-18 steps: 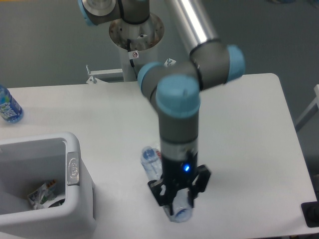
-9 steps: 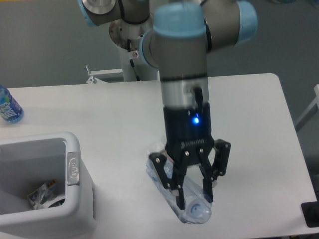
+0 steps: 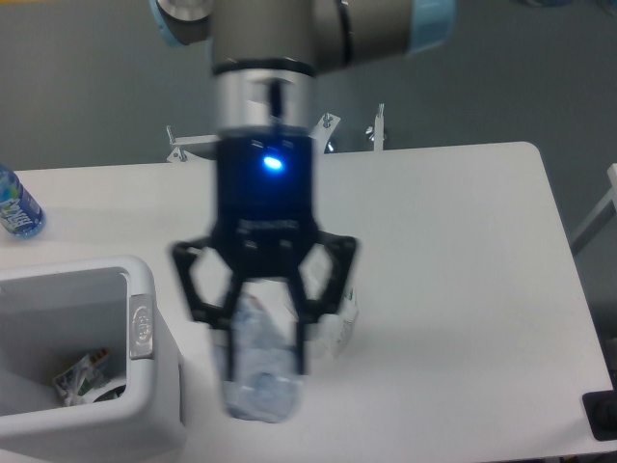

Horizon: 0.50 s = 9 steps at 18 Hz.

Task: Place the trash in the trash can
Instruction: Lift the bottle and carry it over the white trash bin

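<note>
My claw (image 3: 262, 333) clamped on the water bottle (image 3: 258, 371)

My fingers (image 3: 229, 318) are drawn in close on either side of the clear bottle, gripping its body, and it hangs blurred and roughly upright above the counter (image 3: 463, 251) near the front edge. The trash can (image 3: 145, 333) stands just beside it at the front-left corner, with a crumpled wrapper (image 3: 85, 376) lying inside. A blue-labelled bottle (image 3: 16, 207) sits at the counter's left edge.
</note>
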Motion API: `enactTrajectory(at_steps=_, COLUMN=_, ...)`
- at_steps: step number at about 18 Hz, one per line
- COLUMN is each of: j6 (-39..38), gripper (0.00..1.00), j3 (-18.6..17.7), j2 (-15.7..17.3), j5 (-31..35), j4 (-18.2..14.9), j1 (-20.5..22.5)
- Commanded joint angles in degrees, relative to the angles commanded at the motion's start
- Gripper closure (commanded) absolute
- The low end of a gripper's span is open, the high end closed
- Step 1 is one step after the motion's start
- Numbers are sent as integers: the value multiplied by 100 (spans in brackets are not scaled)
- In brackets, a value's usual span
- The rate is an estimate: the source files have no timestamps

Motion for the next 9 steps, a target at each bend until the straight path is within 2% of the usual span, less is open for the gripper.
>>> enactTrajectory(at_steps=2, j6=-9, gripper=40, j3=-18, j2=-35, j5=-9, j4=0, j1=-264)
enactTrajectory(at_steps=6, j6=-35, gripper=39, j3=-149, j2=-79, j5=0, j4=0, j1=-809)
enactTrajectory(at_steps=7, j6=-35, gripper=36, j3=-202, j2=-79, j5=0, j4=-9, j1=-888)
enactTrajectory(at_steps=9, j6=-18, gripper=5, j3=-334, j2=-70, j5=9, j4=-9, j1=-915)
